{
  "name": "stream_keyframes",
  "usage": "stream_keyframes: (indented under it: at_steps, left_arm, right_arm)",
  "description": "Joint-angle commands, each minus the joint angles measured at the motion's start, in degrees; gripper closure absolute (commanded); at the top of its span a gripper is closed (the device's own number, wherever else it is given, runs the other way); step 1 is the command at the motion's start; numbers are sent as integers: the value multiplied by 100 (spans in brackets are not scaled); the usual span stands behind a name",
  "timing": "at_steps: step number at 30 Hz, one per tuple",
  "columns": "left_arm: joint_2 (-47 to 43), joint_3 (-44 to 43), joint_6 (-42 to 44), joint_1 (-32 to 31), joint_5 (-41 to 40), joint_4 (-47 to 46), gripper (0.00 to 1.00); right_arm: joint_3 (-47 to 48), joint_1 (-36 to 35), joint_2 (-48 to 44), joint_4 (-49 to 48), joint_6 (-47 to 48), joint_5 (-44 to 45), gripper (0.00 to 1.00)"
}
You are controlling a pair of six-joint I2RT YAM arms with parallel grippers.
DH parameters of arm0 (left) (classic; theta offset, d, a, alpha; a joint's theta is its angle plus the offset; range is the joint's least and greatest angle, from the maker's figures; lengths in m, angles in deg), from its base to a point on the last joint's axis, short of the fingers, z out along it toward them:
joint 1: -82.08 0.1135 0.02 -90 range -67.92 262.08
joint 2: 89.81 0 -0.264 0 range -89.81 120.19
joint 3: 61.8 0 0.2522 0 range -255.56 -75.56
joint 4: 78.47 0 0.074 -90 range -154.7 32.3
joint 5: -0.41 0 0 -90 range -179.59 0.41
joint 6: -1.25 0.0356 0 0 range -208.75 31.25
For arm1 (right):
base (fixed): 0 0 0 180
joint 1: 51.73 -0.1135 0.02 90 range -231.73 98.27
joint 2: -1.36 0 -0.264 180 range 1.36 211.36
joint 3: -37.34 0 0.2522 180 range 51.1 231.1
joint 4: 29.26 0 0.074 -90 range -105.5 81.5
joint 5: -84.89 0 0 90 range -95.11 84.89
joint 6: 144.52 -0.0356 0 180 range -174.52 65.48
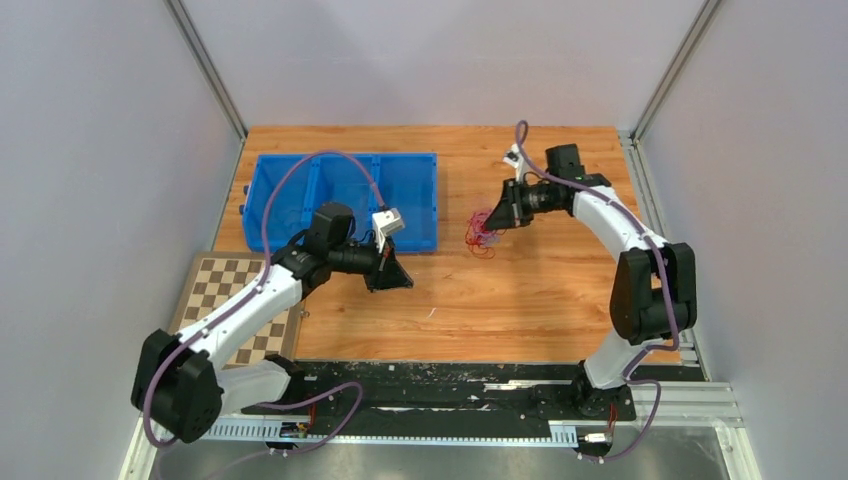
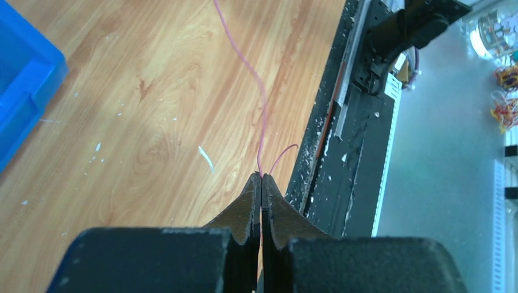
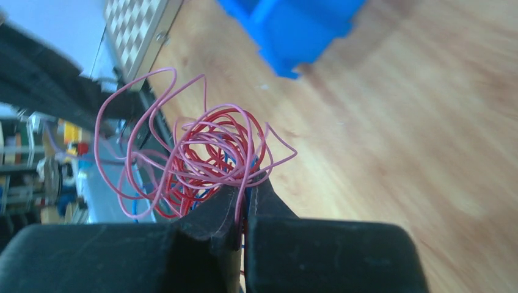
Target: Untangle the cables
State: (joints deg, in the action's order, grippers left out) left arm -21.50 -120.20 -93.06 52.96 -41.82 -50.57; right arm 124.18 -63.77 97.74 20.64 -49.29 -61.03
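A tangle of pink, red and blue cables (image 3: 207,152) hangs from my right gripper (image 3: 249,183), which is shut on its strands. In the top view the tangle (image 1: 482,234) sits just left of the right gripper (image 1: 494,218), well above the wooden table (image 1: 540,290). My left gripper (image 2: 261,178) is shut on a thin pink cable (image 2: 256,79), which runs away from its tips over the table; a short free end curls to the right. In the top view the left gripper (image 1: 393,276) is near the blue bin's front right corner.
A blue three-compartment bin (image 1: 345,190) stands at the back left. A checkerboard (image 1: 225,290) lies at the left edge under the left arm. A black rail (image 1: 450,385) runs along the near edge. A small white scrap (image 2: 206,159) lies on the wood.
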Motion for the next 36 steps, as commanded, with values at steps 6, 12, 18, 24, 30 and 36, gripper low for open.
stream_keyframes:
  at_steps: [6,12,18,24,30,36]
  left_arm:
    - [-1218,-1117,1130,-6,533,1792,100]
    - [-1532,-2136,1080,118,871,2454,100]
    - [-1474,-3304,691,269,1246,2803,100]
    - [-1045,-4720,478,509,1660,3183,100]
    - [-707,-5534,-637,748,2109,2565,100]
    - [-471,-5738,-544,779,1401,2506,99]
  right_arm:
    - [281,1422,424,-215,11,680,98]
    - [357,2016,954,-238,153,1175,98]
    - [531,2538,1445,-256,313,1564,97]
    - [617,2755,1703,-278,561,1976,97]
    - [774,3025,2125,-307,673,2279,96]
    - [729,3113,2033,-314,702,1540,98]
